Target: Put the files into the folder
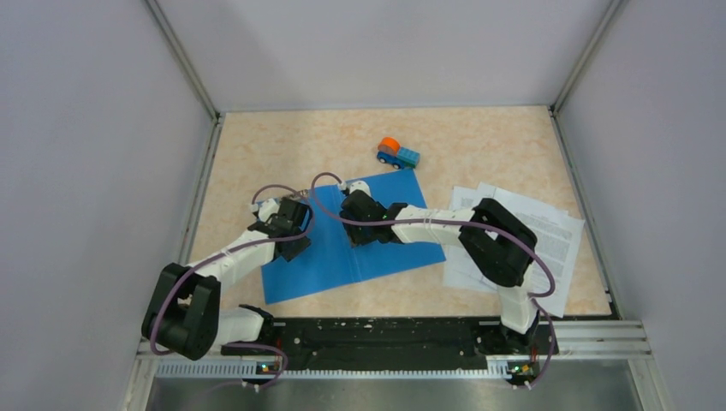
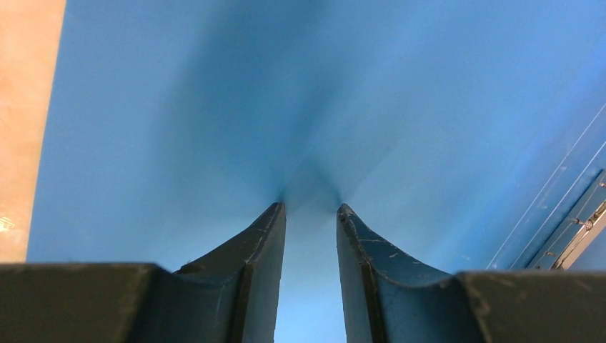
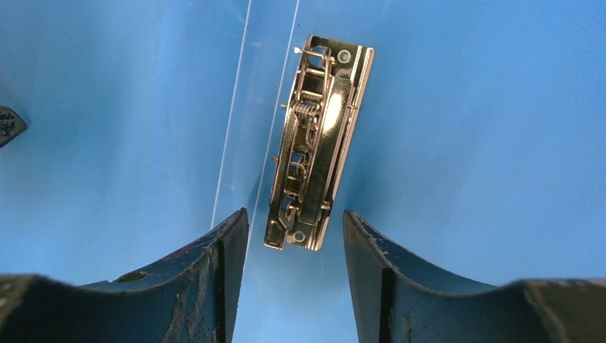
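The folder (image 1: pixel 330 270) lies opened flat in the middle of the table (image 1: pixel 282 145), its blue inside facing up. Its brass-coloured clip (image 3: pixel 318 143) sits just beside the pale strip (image 3: pixel 261 86) of the spine. No sheet lies on the folder. The files (image 1: pixel 556 227) are a loose, slightly fanned stack at the right of the overhead view, near the folder's right edge and partly hidden under the right arm's elbow. The right gripper (image 3: pixel 294 214) hangs over the centre of the folder with its fingers moderately wide. They hold nothing, and the lower end of the clip sits in the gap between them. The left gripper (image 2: pixel 311 207) is on the left half of the folder, its fingers a narrow gap apart. The tips seem to rest against the blue sheet, which looks dimpled and shadowed there, and nothing shows between them. My reading is that this is the preparing step: the left arm pins the cover flat while the right arm works at the clip, and the loading has not begun. The next move calls for the clip to be raised or left clear. Then the right arm must swing back to the stack, and getting a finger under its edge will be awkward because the sheets are thin and flat. A small toy truck (image 1: pixel 399 153) stands just beyond the folder's upper corner, out of the way.
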`<move>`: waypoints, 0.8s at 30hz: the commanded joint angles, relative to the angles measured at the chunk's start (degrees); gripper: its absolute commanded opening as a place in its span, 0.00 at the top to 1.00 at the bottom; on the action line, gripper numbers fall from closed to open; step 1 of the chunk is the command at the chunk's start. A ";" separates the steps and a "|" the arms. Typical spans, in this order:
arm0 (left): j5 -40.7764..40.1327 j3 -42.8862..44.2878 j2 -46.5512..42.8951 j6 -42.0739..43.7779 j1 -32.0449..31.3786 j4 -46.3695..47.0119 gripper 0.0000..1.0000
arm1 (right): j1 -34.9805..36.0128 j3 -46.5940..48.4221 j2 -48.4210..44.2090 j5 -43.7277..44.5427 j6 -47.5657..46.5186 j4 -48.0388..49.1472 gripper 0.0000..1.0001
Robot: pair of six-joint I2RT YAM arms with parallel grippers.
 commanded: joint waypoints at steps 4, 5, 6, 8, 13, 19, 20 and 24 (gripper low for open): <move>-1.30 -1.41 3.36 -2.29 -0.30 -3.08 0.62 | -0.42 4.38 -3.72 0.62 -0.87 -7.42 0.47; -1.38 -1.42 3.30 -2.33 -0.35 -3.12 0.62 | -0.36 4.67 -3.85 1.01 -0.76 -7.93 0.48; -1.43 -1.40 3.25 -2.46 -0.30 -3.19 0.62 | -0.27 4.74 -4.07 1.11 -0.72 -7.97 0.49; -1.34 -1.31 3.12 -2.56 -0.30 -3.20 0.62 | -0.04 4.92 -3.97 1.16 -0.53 -8.03 0.54; -1.55 -0.94 3.47 -2.87 -0.35 -3.43 0.62 | 0.42 6.26 -3.04 0.84 -0.03 -8.63 0.61; -1.25 -0.98 3.45 -3.42 -0.34 -3.37 0.62 | 0.52 7.71 -2.41 0.86 -0.30 -9.23 0.66; -1.26 -0.91 3.49 -3.43 -0.34 -3.31 0.62 | 0.42 7.74 -2.33 1.03 -0.33 -9.29 0.67; -1.48 -0.54 3.58 -3.57 -0.35 -3.44 0.62 | 0.44 8.07 -1.89 1.05 -0.31 -9.85 0.72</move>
